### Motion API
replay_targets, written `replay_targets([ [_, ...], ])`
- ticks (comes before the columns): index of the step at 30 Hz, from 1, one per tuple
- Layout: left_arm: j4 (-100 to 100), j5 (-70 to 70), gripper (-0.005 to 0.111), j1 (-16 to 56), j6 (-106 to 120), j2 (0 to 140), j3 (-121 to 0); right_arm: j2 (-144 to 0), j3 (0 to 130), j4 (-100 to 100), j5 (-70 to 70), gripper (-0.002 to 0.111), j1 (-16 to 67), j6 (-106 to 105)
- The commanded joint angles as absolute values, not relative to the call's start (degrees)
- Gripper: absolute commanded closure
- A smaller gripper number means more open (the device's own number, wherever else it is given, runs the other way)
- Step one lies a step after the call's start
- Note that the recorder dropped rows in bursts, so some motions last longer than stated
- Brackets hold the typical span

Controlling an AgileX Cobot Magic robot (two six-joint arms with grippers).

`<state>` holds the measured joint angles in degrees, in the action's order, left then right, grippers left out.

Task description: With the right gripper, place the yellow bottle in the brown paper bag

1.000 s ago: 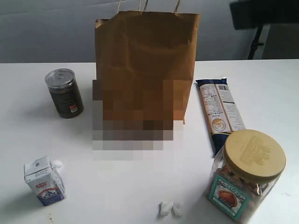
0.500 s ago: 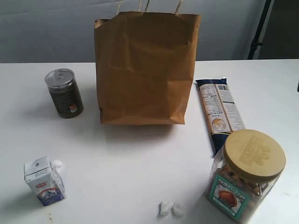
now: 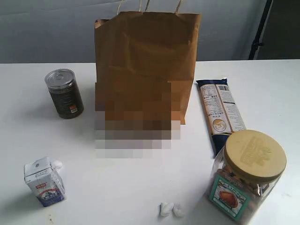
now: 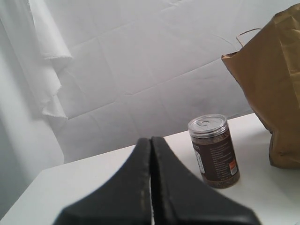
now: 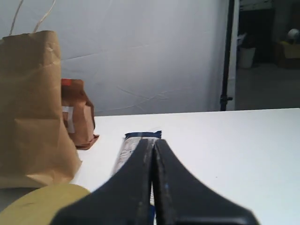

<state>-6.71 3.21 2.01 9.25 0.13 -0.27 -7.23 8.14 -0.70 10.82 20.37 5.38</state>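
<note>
The brown paper bag [image 3: 146, 51] stands upright at the back middle of the white table, handles up. It also shows in the left wrist view [image 4: 276, 93] and the right wrist view [image 5: 33, 108]. A blurred blocky patch covers its lower front in the exterior view. The yellow bottle shows in no view. My right gripper [image 5: 153, 141] is shut with nothing between its black fingers, high over the table, facing the blue packet. My left gripper [image 4: 151, 140] is also shut and empty, facing the dark can. Neither gripper appears in the exterior view.
A dark can [image 3: 64, 93] stands left of the bag. A long blue packet [image 3: 220, 112] lies to its right, with a tan-lidded jar [image 3: 247, 173] in front of it. A small milk carton [image 3: 44, 182] and white bits [image 3: 171, 209] sit near the front. A small brown pouch [image 5: 77, 115] stands behind the bag.
The dark arm seen at the upper right one second ago has left the exterior view. The things on the table have not moved.
</note>
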Motion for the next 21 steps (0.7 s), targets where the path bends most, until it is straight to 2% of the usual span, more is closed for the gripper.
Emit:
replay_targets([
  [1, -6.5, 2.9, 0.107, 2.2, 9.0, 0.0, 0.0, 0.0, 4.9, 0.7, 11.2, 0.108, 14.8, 4.5],
  [5, -6.5, 3.0, 0.107, 2.2, 9.0, 0.0, 0.0, 0.0, 4.4, 2.2, 11.2, 0.108, 12.5, 1.2],
  [21, -6.5, 3.0, 0.107, 2.2, 9.0, 0.0, 0.0, 0.0, 0.0, 2.2, 9.6, 0.108, 12.5, -2.4],
])
